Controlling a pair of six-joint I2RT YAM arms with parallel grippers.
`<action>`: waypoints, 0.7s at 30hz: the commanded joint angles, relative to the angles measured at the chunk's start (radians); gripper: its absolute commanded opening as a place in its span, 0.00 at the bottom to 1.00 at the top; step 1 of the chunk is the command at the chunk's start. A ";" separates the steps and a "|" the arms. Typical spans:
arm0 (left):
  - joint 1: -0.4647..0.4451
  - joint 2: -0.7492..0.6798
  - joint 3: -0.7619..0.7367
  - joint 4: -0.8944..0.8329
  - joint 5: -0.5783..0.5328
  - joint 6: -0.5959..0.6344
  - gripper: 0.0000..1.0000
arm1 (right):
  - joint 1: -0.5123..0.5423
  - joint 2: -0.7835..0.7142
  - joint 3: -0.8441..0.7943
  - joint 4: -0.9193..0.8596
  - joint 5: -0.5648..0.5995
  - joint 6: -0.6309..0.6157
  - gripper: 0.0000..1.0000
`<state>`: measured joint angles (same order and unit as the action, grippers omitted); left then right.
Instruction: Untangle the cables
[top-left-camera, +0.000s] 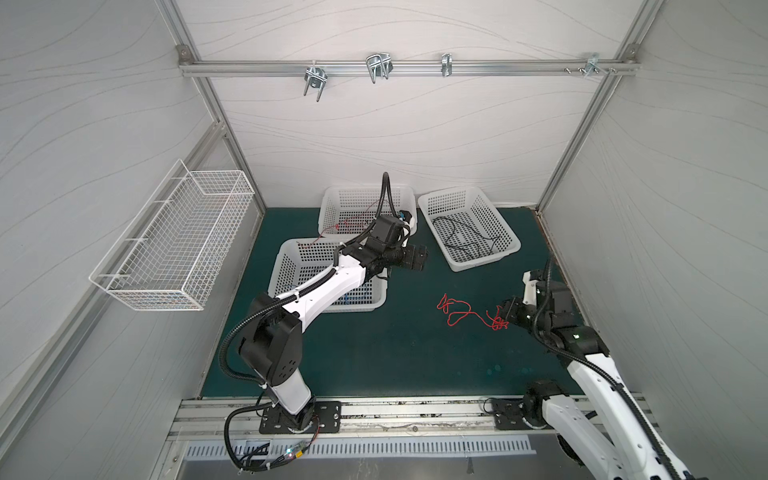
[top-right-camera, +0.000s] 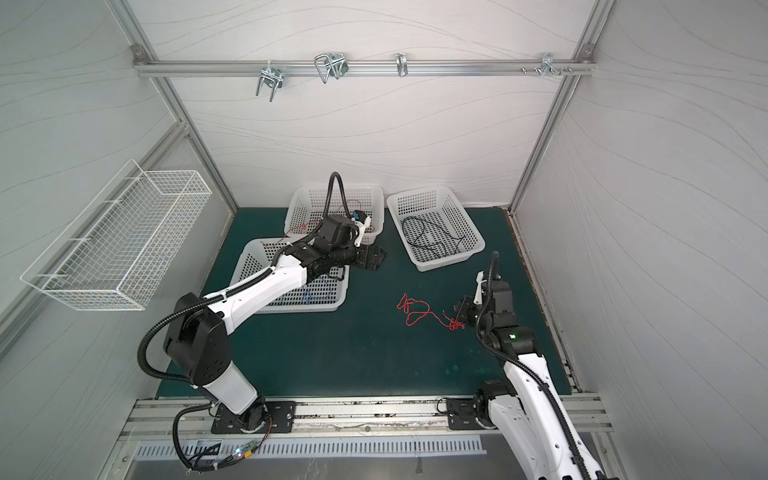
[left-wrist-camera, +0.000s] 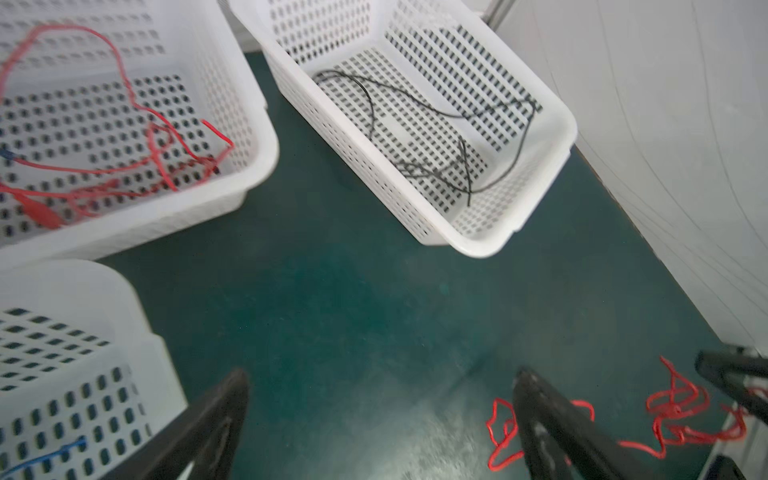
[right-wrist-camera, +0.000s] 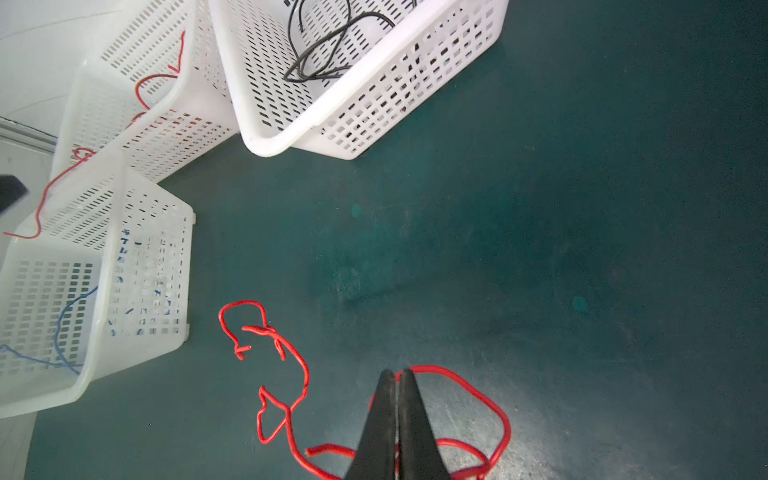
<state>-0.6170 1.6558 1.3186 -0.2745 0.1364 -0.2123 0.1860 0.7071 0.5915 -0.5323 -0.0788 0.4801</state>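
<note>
At the far left of both top views, an empty white wire rack (top-left-camera: 174, 237) hangs on the side wall. On the green mat (top-left-camera: 395, 353), left of centre, stands a white perforated front basket (top-left-camera: 282, 266). A blue cable (right-wrist-camera: 62, 316) lies on its floor. Just behind it is a rear basket (top-left-camera: 332, 199) holding a thin red cable (left-wrist-camera: 137, 108). One end of that cable trails over the rim toward the front basket.

The left arm reaches across both baskets. The left gripper (top-left-camera: 422, 257) hangs above bare mat at the centre of the frame, jaws spread wide with nothing between them.

To the right of centre, near the back wall, the right basket (top-left-camera: 511, 241) sits at an angle. A black cable (top-left-camera: 465, 239) is loosely coiled inside.

Below that basket, a loose red cable (top-left-camera: 459, 311) lies on the mat in open loops, with a tighter knot at its right end. The right gripper (top-left-camera: 505, 316) is low over that knot. In the right wrist view its fingers (right-wrist-camera: 384, 415) are pressed together, with the red strand pinched at their tips.
</note>
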 joint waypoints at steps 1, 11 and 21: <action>-0.048 -0.030 -0.038 0.097 0.050 0.006 0.99 | 0.007 0.009 0.034 0.042 -0.034 0.006 0.00; -0.085 -0.080 -0.202 0.318 0.171 -0.156 1.00 | 0.007 0.037 0.041 0.096 -0.078 0.004 0.00; -0.141 -0.063 -0.236 0.354 0.220 -0.210 0.98 | -0.002 0.018 0.057 0.116 -0.127 0.000 0.00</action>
<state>-0.7322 1.5944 1.0615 0.0254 0.3305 -0.4046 0.1860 0.7380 0.6071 -0.4480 -0.1715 0.4808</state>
